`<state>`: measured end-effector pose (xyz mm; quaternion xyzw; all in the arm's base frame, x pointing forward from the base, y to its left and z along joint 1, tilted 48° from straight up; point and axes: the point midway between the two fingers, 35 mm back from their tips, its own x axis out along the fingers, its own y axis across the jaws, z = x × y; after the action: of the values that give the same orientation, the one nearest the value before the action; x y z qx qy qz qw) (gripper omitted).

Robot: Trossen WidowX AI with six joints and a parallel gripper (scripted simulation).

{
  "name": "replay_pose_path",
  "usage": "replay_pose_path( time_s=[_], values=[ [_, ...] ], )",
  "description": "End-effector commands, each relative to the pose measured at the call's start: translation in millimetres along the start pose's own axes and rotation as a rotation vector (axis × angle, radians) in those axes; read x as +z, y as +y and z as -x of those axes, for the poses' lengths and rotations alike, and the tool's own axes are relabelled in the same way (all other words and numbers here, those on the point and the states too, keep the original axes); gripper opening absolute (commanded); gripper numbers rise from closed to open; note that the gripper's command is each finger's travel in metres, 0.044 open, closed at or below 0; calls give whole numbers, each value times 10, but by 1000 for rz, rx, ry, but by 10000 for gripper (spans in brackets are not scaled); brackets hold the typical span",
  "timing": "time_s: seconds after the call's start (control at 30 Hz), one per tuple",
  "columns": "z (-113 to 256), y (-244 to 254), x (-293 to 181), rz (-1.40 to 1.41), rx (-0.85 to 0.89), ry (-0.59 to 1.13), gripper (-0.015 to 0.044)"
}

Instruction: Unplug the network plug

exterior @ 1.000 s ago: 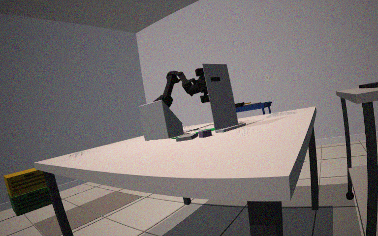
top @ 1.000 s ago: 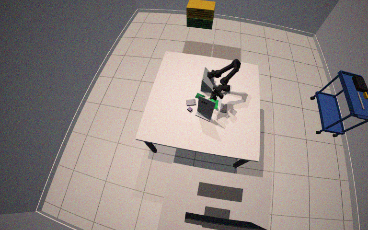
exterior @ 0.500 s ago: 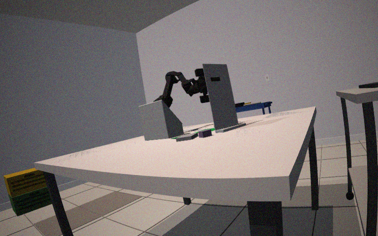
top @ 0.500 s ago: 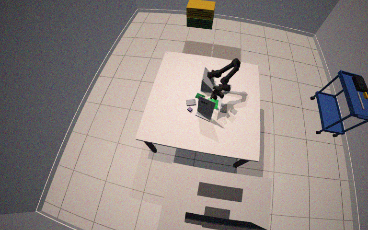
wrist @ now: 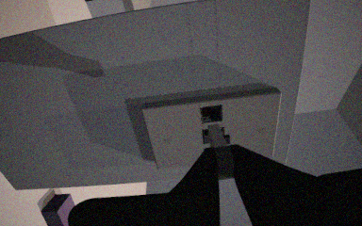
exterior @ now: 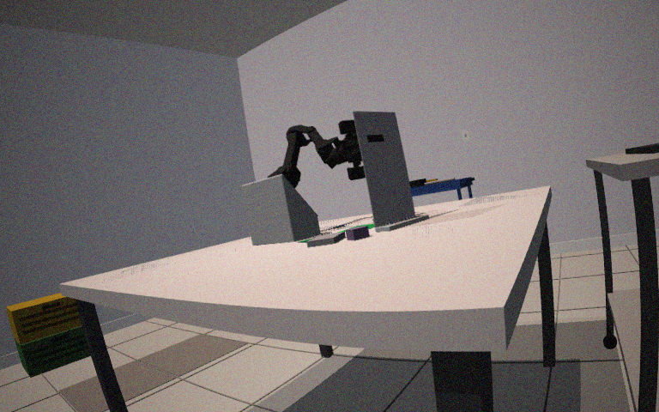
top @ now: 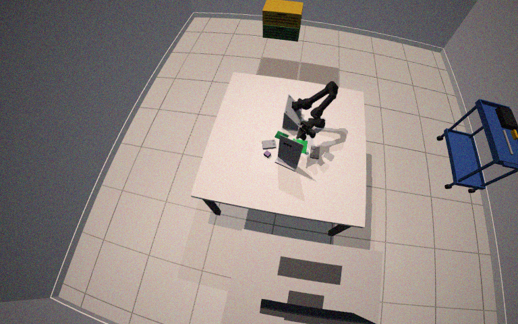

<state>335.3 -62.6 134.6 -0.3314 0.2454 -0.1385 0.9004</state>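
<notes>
The upright grey panel (top: 289,154) (exterior: 390,178) (wrist: 38,118) stands on the table (top: 233,176) (exterior: 281,281). In the wrist view, its light faceplate (wrist: 179,137) has an upper socket (wrist: 211,114) and a lower one partly covered by the plug. My gripper (wrist: 222,153) is shut on the small grey plug (wrist: 219,137), its front end overlapping the lower socket. I cannot tell whether the end is inside, nor the tab's state. In the exterior view the panel hides the fingertips. The green marking (top: 304,146) (exterior: 369,226) lies beside the panel, partly hidden; its full outline is unclear.
A second upright grey piece (top: 289,120) (exterior: 272,214) stands near the arm. A flat grey box (top: 268,144) (exterior: 325,239) and a purple block (top: 267,154) (exterior: 358,233) (wrist: 59,208) lie beyond the panel. Another small grey box (top: 314,152) is on the gripper's side.
</notes>
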Motion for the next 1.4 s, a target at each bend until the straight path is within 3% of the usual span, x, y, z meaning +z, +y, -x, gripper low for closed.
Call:
replay_pose_path(
  time_s=[0.0, 0.63, 1.37],
  values=[
    [20, 13, -16, -4, 2, 5, 0],
    [102, 13, -19, -4, 2, 5, 0],
    [259, -553, -188, 0, 1, 6, 0]
  ],
)
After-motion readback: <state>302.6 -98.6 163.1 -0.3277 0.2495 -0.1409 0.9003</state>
